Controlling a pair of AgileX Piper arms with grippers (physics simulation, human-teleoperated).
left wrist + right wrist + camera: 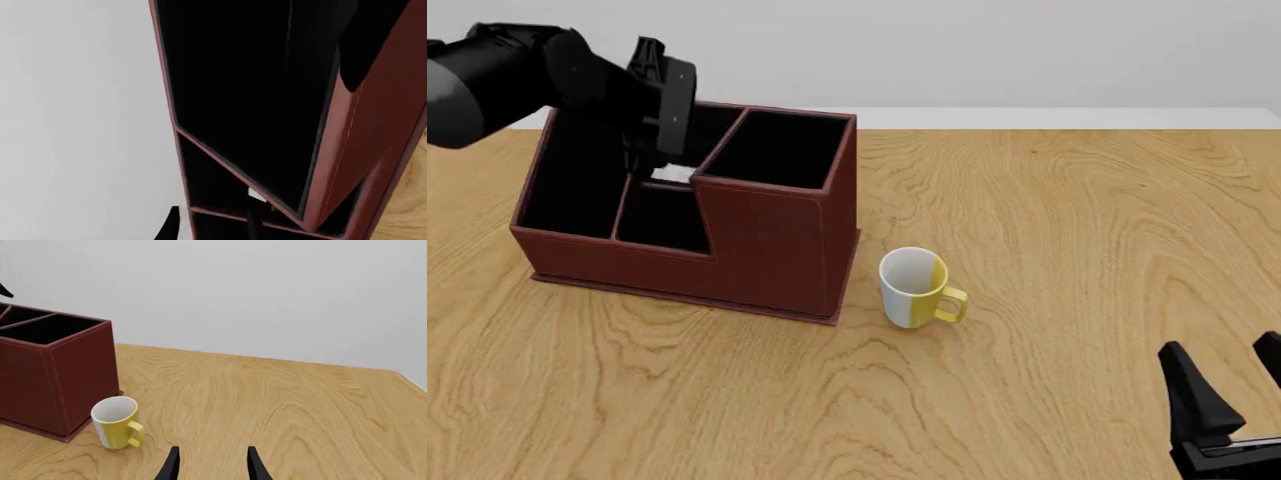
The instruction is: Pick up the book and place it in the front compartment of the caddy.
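The dark red-brown caddy [767,245] stands at the table's left, its stepped wall facing me. My left gripper [657,150] hangs over its middle, open; in the left wrist view [211,227] the caddy's rim [220,214] shows between the fingers, with nothing held. The black book is almost lost against the dark inside. Only a white patch of page edges [671,174] shows just under the gripper, in the compartment behind the low front one; it also shows in the left wrist view [257,195]. My right gripper [212,465] is open and empty near the table's front right [1228,385].
A white-and-yellow mug [917,288] stands upright just right of the caddy, handle to the right; it also shows in the right wrist view [117,422]. A pale wall rises behind the wooden table [1068,220].
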